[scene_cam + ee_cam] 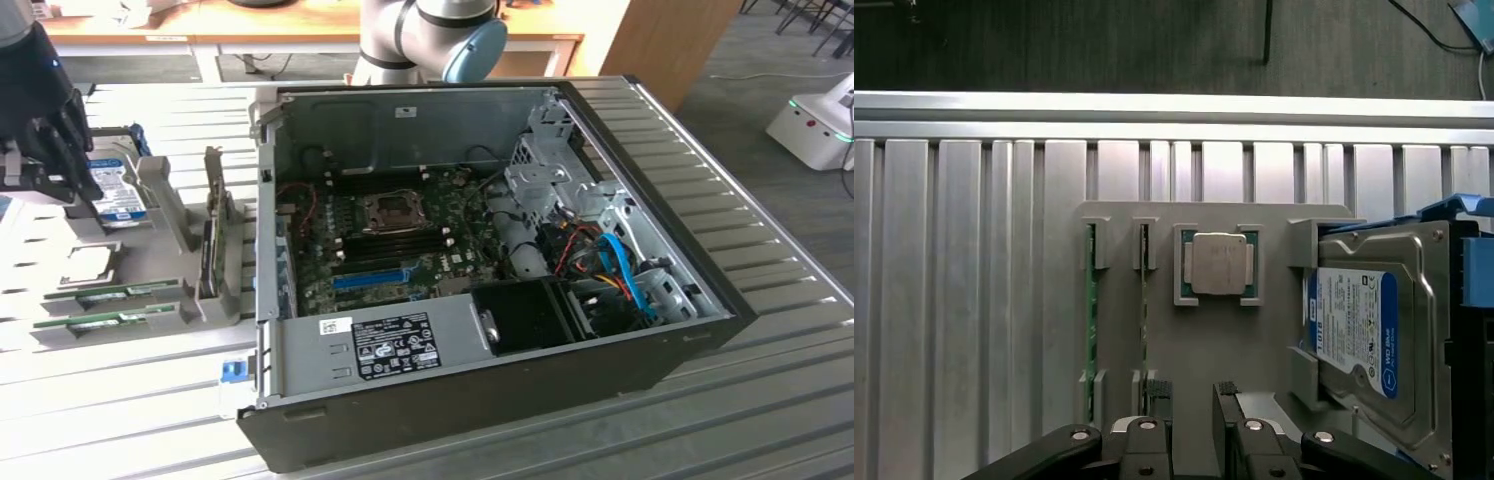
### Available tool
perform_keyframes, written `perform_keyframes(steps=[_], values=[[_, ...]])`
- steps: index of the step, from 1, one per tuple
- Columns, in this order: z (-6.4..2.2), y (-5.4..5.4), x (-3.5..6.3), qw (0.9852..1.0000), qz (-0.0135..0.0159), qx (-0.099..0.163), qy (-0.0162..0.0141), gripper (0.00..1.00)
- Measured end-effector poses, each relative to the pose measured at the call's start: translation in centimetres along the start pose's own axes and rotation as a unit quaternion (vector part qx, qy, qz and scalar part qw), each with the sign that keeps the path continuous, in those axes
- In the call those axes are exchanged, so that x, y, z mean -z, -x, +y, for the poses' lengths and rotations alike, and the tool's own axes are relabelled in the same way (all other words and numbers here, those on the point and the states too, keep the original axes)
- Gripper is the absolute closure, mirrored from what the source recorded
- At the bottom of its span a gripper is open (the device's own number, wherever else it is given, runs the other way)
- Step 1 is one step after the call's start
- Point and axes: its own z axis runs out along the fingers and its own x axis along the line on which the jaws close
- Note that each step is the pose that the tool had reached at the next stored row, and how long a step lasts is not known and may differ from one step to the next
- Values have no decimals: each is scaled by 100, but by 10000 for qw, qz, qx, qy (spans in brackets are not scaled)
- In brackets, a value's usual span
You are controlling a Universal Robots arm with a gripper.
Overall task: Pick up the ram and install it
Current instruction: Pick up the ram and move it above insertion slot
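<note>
Ribbed metal counter (pixel 160 420) carried a grey holder (pixel 1274 340) near its edge at the exterior view's left, beside the open computer case (pixel 534 380). Two sticks stood on edge in its slots. The ram (pixel 1144 300) nearer the gripper (pixel 1194 400) sat left of the gap between the empty jaws in the wrist view. A clean grasp likely meant straddling that stick squarely and keeping clear of its neighbour.

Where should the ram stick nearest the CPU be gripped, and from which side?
Likely best: grip the ram at mid-length, pinching its two flat faces, coming straight down from above. It stands on edge in the gray holder, brackets capping both ends, so only the upper edge between them is free.
</note>
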Motion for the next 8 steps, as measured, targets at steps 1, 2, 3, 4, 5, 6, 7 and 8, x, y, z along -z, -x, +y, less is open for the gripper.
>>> perform_keyframes(steps=[1,2,3,4,5,6,7,8], values=[[-1,-1,-15,10000,0,0,0,70],[-1,-1,-32,10000,0,0,0,70],[-2,-2,-47,10000,0,0,0,70],[-3,-2,-62,10000,0,0,0,70],[-3,-2,-78,10000,0,0,-1,70],[-4,-3,-93,10000,0,0,0,70],[-5,-4,-108,10000,0,0,0,70],[-5,-4,-124,10000,0,0,0,70]])
